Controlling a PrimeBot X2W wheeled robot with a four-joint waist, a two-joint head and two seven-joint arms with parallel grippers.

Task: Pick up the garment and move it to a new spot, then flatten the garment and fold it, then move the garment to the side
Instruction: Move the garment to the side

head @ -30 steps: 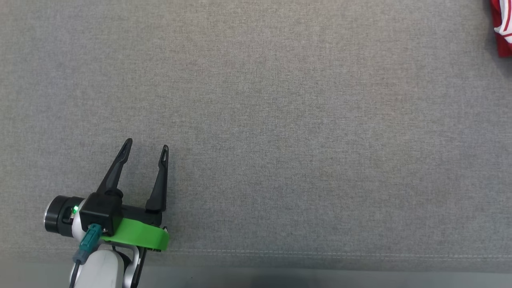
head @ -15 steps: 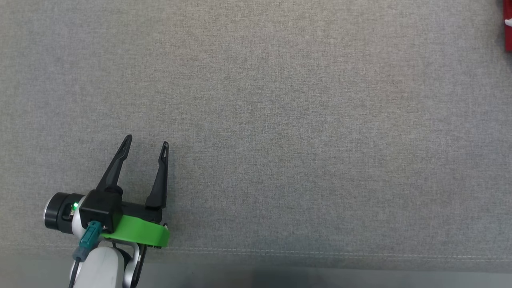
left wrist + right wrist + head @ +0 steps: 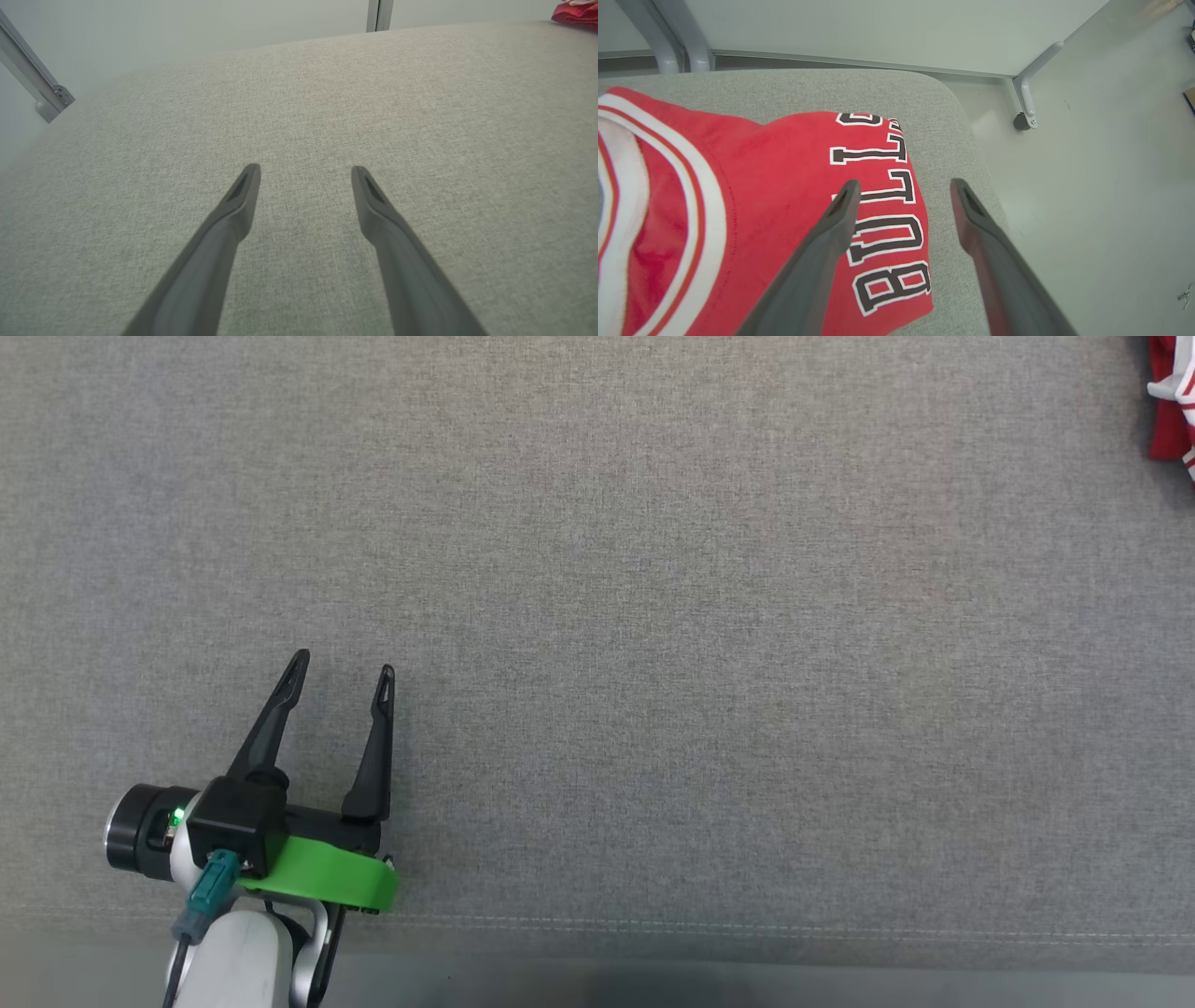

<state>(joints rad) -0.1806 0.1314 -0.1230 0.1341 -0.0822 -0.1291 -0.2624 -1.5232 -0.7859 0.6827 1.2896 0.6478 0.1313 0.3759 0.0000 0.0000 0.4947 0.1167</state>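
One garment (image 3: 761,186) — right pincer (image 3: 903,183) spread above.

The left tool (image 3: 306,170) hung low over the grey fabric worktop (image 3: 299,102), its two dark fingers spread apart with bare cloth between them. A scrap of red garment (image 3: 577,11) lay at the far right corner, well apart from the tool. A slanted metal bar (image 3: 32,79) and an upright post (image 3: 379,14) stood beyond the edge.

You're in a lab-like test bay: fabric-covered worktop (image 3: 653,616), plain pale wall (image 3: 878,28), castered metal frame leg (image 3: 1024,98) past the worktop's corner, bare floor (image 3: 1111,186).
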